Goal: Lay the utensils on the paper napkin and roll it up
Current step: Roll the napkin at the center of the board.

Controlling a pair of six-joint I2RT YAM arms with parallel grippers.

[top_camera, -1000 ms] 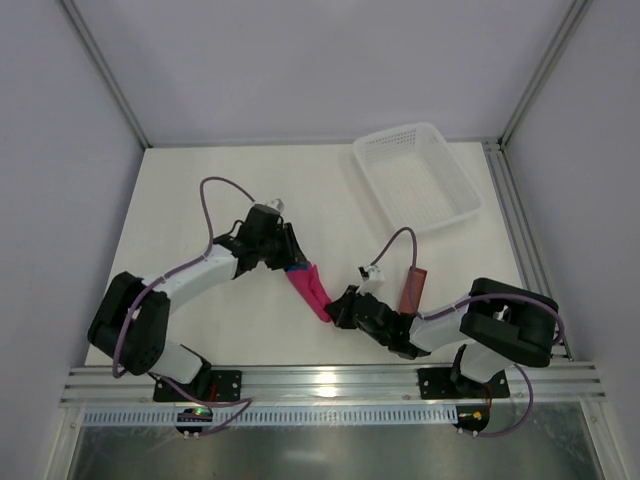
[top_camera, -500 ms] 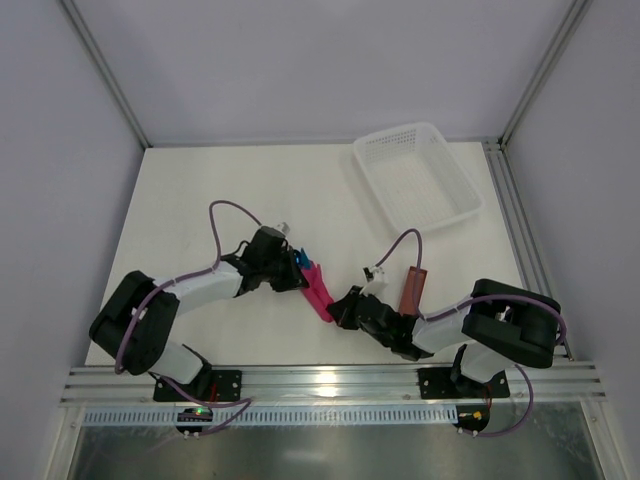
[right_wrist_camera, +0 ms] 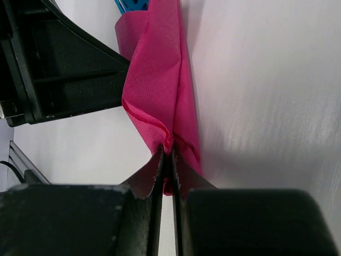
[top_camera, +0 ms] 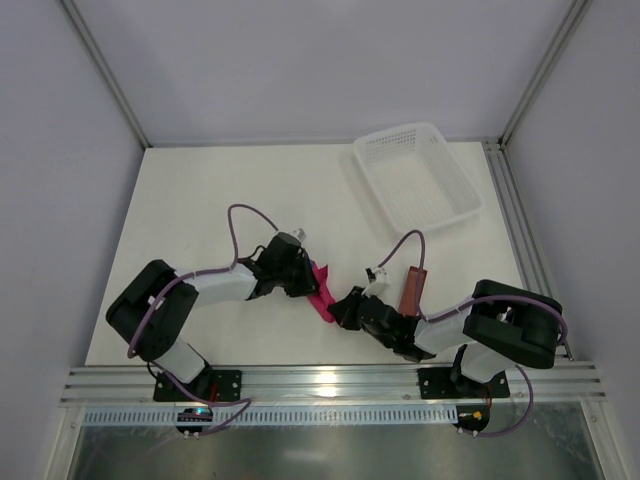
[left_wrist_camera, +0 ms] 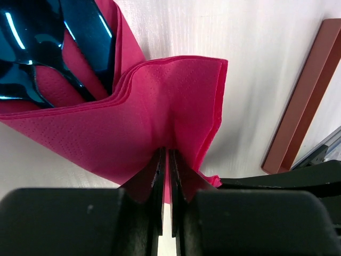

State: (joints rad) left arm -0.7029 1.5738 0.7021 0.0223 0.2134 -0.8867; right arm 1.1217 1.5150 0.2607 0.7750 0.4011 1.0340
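Observation:
The magenta paper napkin (top_camera: 321,296) lies folded over between the two arms near the table's front middle. My left gripper (top_camera: 312,282) is shut on one edge of it (left_wrist_camera: 176,106). My right gripper (top_camera: 333,312) is shut on its other end (right_wrist_camera: 160,101). The blue utensils (left_wrist_camera: 53,48) lie inside the fold, their shiny bowl ends showing at the top left of the left wrist view; a blue tip (right_wrist_camera: 130,5) also shows in the right wrist view. From above the utensils are hidden by the left gripper.
A reddish-brown oblong sleeve (top_camera: 411,288) lies flat just right of the napkin, also in the left wrist view (left_wrist_camera: 306,101). A white mesh basket (top_camera: 416,177) stands at the back right. Metal frame rails run along the table's front and right edges.
My left gripper has moved right and forward with the napkin's edge, closing toward the right gripper. The napkin is now bunched shorter and the blue tips are covered from above.

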